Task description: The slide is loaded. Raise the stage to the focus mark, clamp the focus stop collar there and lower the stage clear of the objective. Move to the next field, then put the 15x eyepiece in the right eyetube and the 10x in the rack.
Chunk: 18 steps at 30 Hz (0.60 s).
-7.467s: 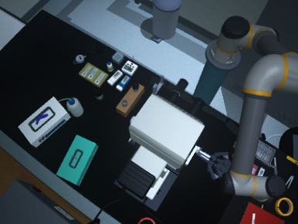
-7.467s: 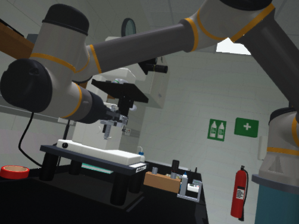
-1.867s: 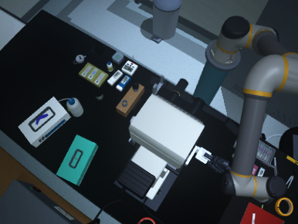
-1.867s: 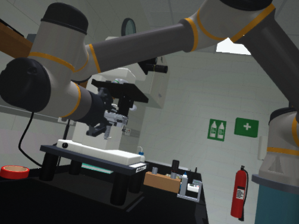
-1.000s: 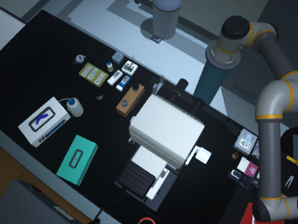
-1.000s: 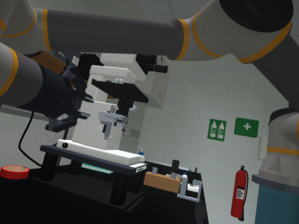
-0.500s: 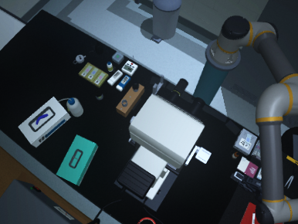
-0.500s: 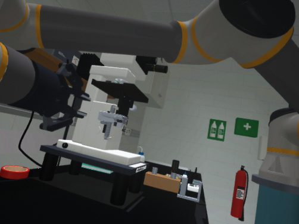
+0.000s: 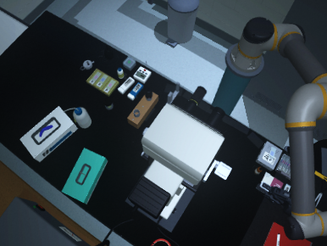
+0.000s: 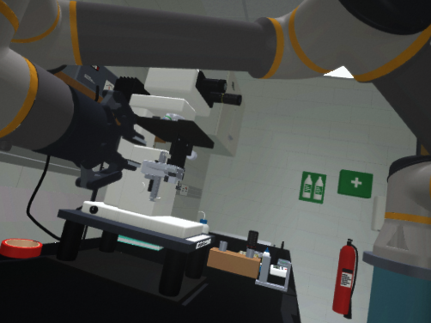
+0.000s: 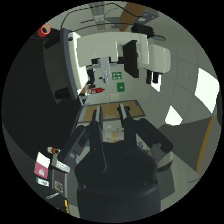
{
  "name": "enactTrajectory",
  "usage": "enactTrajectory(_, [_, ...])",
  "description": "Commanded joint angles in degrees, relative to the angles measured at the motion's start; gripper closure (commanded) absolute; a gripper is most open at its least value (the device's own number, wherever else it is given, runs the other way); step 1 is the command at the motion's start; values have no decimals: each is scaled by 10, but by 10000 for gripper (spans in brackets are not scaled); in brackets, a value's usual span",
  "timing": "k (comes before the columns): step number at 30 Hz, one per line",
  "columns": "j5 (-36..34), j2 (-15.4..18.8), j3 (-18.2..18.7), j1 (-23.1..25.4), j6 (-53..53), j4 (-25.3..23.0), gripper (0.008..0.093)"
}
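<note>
In the middle of the black bench stands the white microscope (image 9: 183,142) on its dark base, its black stage (image 10: 176,131) carrying a slide under the head and two black eyepieces (image 10: 223,92) pointing outward. A grey focus mechanism (image 10: 161,172) juts from the column below the stage. My gripper (image 11: 112,112) hovers off the microscope's side, away from it, open partway and empty. The wooden eyepiece rack (image 9: 143,110) sits behind the microscope with an eyepiece (image 10: 252,239) standing in it.
My own forearm (image 10: 51,116) fills the space beside the microscope. A red tape roll (image 10: 19,248) lies at the bench edge. A teal box (image 9: 84,174), a white box (image 9: 48,133), a wash bottle (image 9: 82,117) and small items (image 9: 271,155) lie around the bench.
</note>
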Motion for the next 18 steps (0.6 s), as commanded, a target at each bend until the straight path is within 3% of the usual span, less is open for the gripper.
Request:
enactTrajectory(1, [4,-14,23,5,0,-9,634])
enactTrajectory(6, [24,-76,132,26,0,-57,634])
enactTrajectory(9, [35,-101,176,36,0,-76,634])
enactTrajectory(12, [41,-114,198,41,0,-85,634])
enactTrajectory(18, [43,-117,203,41,-2,-88,634])
